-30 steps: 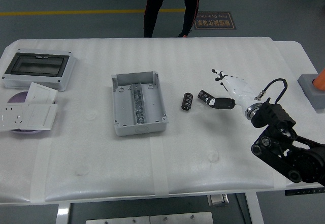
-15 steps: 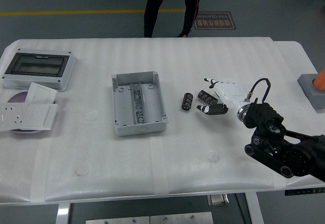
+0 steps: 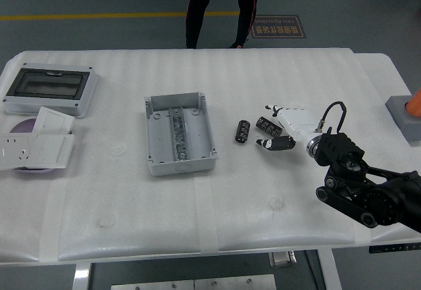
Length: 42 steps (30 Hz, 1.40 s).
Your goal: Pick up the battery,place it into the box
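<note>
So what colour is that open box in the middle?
Light grey, seen in the head view: the open box.

On my feed the white desk [image 3: 131, 217] carries a grey enclosure with a dark window [image 3: 49, 89] at far left, white socket plates [image 3: 36, 142] just below it. A person's dark legs [image 3: 220, 7] stand beyond the far edge.
</note>
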{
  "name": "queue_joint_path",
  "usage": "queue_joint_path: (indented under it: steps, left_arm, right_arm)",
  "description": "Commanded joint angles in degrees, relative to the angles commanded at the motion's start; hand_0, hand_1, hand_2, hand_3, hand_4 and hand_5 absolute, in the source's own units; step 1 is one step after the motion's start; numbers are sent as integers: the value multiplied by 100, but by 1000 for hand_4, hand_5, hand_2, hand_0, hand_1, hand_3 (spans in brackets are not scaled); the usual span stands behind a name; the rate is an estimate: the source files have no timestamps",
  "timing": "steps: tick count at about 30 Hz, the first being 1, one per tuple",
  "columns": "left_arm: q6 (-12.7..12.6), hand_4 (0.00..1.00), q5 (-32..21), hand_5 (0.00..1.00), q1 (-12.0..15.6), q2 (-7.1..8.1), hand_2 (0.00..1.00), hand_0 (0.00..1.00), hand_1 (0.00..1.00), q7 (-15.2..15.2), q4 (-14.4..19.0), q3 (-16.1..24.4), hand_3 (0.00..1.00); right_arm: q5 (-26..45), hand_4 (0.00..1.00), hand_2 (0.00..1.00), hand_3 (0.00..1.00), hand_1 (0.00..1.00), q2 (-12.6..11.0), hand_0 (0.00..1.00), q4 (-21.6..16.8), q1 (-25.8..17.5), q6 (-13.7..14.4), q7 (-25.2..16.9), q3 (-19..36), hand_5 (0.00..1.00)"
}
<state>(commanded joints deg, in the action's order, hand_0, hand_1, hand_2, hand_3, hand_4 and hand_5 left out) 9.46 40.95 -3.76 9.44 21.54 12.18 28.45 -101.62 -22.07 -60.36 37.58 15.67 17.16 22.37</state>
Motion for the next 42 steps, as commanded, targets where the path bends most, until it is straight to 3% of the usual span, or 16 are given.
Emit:
queue_joint_path:
  steps: [4,5,11,22,23,40,42]
  left_arm:
    - [-3,577,-4,391,-7,3,569,604,657,-9,-1,-3,544]
    - [-4,574,-7,392,-8,5,570,604,657,-12,-1,-4,545]
    - [-8,573,-7,398,-17,13,572,604,657,-21,-2,3,547]
    - [-27,574,-21,402,-37,16,572,603,657,-67,1,-31,547]
    - [-31,578,-21,410,-39,17,570,603,657,-74,1,-33,548]
    - [-61,588,30,440,-37,15,560,601,655,-117,-2,0,548]
    - [-64,587,20,444,-33,12,561,602,655,-121,-2,-7,549]
  right_arm:
    - [43,756,710,738,704,23,685,64,5,35,-15,-57,448]
    - [48,690,684,691,681,25,658,73,6,39,-17,-66,407]
    - [69,656,658,657,667,30,642,111,22,65,-24,-101,398]
    - [174,615,613,645,650,77,630,192,-3,201,-107,-108,376]
    - [183,596,564,641,637,86,622,198,-4,228,-121,-113,368]
    - [107,562,527,641,608,209,591,155,32,420,-128,-199,340]
    - [105,520,487,653,550,209,559,150,37,421,-124,-198,298]
